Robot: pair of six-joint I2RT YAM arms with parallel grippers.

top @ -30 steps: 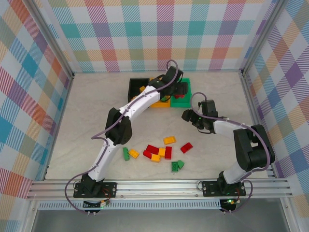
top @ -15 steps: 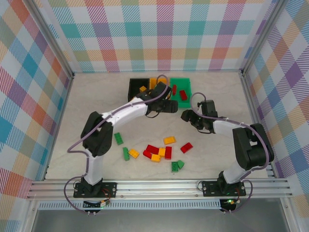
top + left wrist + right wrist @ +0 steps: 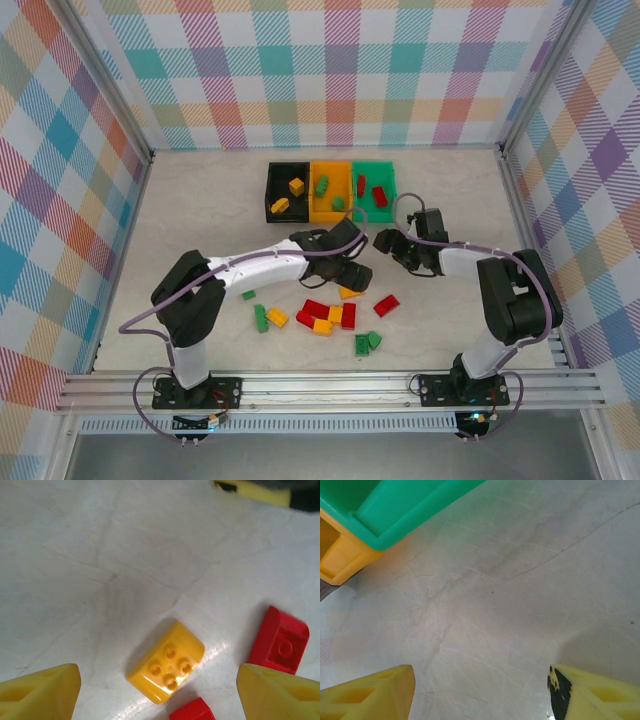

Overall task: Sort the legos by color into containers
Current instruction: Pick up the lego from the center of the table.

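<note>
**Both grippers open above the table, a yellow brick between the left jaws**

Left wrist view. The left gripper (image 3: 159, 697) holds its jaws spread wide and grips nothing. Its 2 yellow fingertips (image 3: 42, 692) sit at the lower corners. A yellow-orange 4-stud plastic brick (image 3: 166, 661) lies studs-up on the pale veined table (image 3: 100, 555). It is in the gap between the jaws, just ahead of their tips, and touches neither. A red plastic brick (image 3: 280, 639) lies just ahead of the fingertip at the right of this view. The corner of a second red brick (image 3: 192, 711) shows between the jaws, just on the wrist side of the yellow-orange one.

Right wrist view. The right gripper (image 3: 480, 695) also has its jaws spread, with bare table between them. Ahead of them and to the left stands a corner of the green rectangular plastic bin (image 3: 395, 510). The orange-yellow plastic bin (image 3: 340, 560) touches its side.

Top view. The 3 bins stand side by side in 1 row beyond both pairs of jaws.
- The black plastic bin (image 3: 271, 192) holds 2 yellow bricks (image 3: 297, 185).
- The orange-yellow one holds 2 green bricks (image 3: 322, 184).
- The green one holds 2 red bricks (image 3: 379, 196).

The loose red, yellow and green bricks (image 3: 322, 316) lie on the arm-base side of the left jaws, well apart from the bins. The 2 grippers are near each other, not touching.
</note>
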